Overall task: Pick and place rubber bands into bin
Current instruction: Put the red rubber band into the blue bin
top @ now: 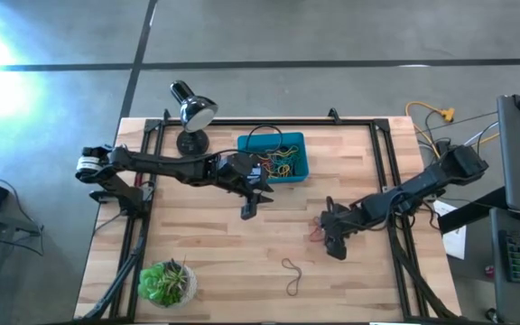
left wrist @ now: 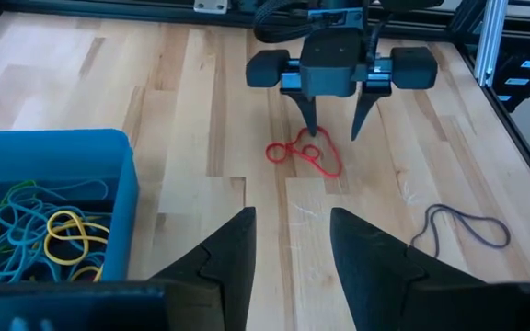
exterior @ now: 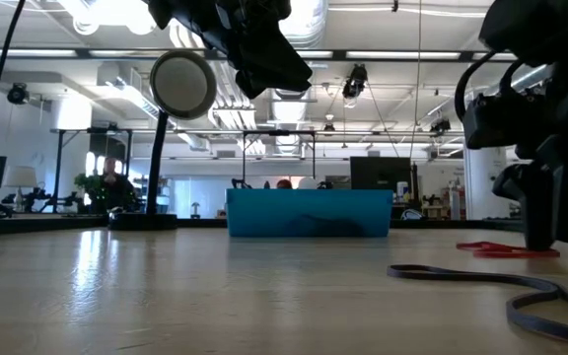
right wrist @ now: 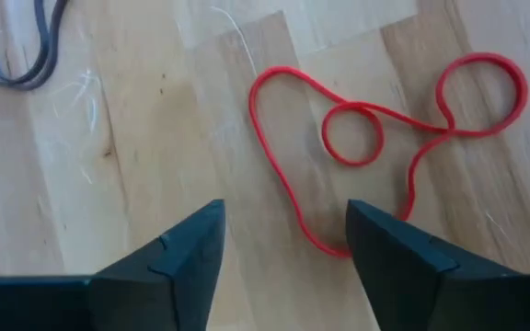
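closest to your low camera lies a dark rubber band [exterior: 481, 281] on the worktop [top: 242, 244]. your right gripper [right wrist: 283, 244] is low over a twisted red rubber band [right wrist: 375, 138], fingers spread and pinching nothing. your left gripper [left wrist: 288, 248] hangs just beside the bin [top: 273, 157] — fingers spread too, empty. many coloured bands [left wrist: 35, 230] already lie inside the bin.

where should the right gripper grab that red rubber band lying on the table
Best at the long loop of the red rubber band nearest the right gripper, coming straight down from above. The band lies flat and twisted on the table, so the open fingers should straddle one strand there and pinch it, probably clear of the small middle curl.
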Controlling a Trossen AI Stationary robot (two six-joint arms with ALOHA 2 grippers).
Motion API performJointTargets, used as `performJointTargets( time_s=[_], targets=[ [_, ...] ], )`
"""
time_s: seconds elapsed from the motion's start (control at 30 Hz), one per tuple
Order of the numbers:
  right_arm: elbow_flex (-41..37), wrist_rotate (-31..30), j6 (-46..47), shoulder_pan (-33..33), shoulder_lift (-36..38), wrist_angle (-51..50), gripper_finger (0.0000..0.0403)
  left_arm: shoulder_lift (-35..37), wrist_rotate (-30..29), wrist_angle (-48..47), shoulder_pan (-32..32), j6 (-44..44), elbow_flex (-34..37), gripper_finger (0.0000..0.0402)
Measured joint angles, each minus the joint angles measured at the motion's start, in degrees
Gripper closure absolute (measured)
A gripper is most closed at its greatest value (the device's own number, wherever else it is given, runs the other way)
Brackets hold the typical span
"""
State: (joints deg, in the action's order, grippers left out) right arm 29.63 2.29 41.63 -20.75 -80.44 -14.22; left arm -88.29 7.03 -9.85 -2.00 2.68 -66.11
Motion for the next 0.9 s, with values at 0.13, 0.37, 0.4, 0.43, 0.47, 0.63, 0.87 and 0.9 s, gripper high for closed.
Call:
performJointTargets(
  time_s=[0.13,0.37,0.4,0.43,0.47,0.63,0.87,0.9],
  targets=[
    [0.33,-2.24,-0.06,-0.04,-2.35,-0.56,0.0185,0.00,0.00,0.00,0.00,0.00,0.00,0.0276],
    [0.57,-6.78,-0.78,-0.58,-4.86,-1.08,0.0191,0.00,-0.01,-0.04,0.00,0.00,0.02,0.0276],
    [0.57,-7.54,-0.93,-0.63,-4.88,-1.17,0.0193,0.00,-0.01,-0.08,0.00,0.00,0.06,0.0276],
    [0.57,-10.17,-1.37,-0.62,-4.93,-1.98,0.0194,0.00,0.01,-0.09,0.00,0.00,0.10,0.0276],
    [0.55,-12.25,-1.70,-0.38,-4.94,-2.93,0.0195,0.00,0.00,-0.11,0.00,-0.02,0.14,0.0276],
    [2.15,-16.10,-4.00,-0.20,-5.19,-7.13,0.0199,0.04,-0.01,-0.04,0.00,-0.02,0.93,0.0276],
    [2.77,-16.60,-8.03,0.32,-5.51,-7.56,0.0200,0.04,-0.01,2.36,0.00,0.07,3.54,0.0276],
    [2.77,-16.43,-8.07,0.61,-5.51,-7.56,0.0200,0.04,-0.01,2.39,0.00,0.12,3.69,0.0276]
  ],
)
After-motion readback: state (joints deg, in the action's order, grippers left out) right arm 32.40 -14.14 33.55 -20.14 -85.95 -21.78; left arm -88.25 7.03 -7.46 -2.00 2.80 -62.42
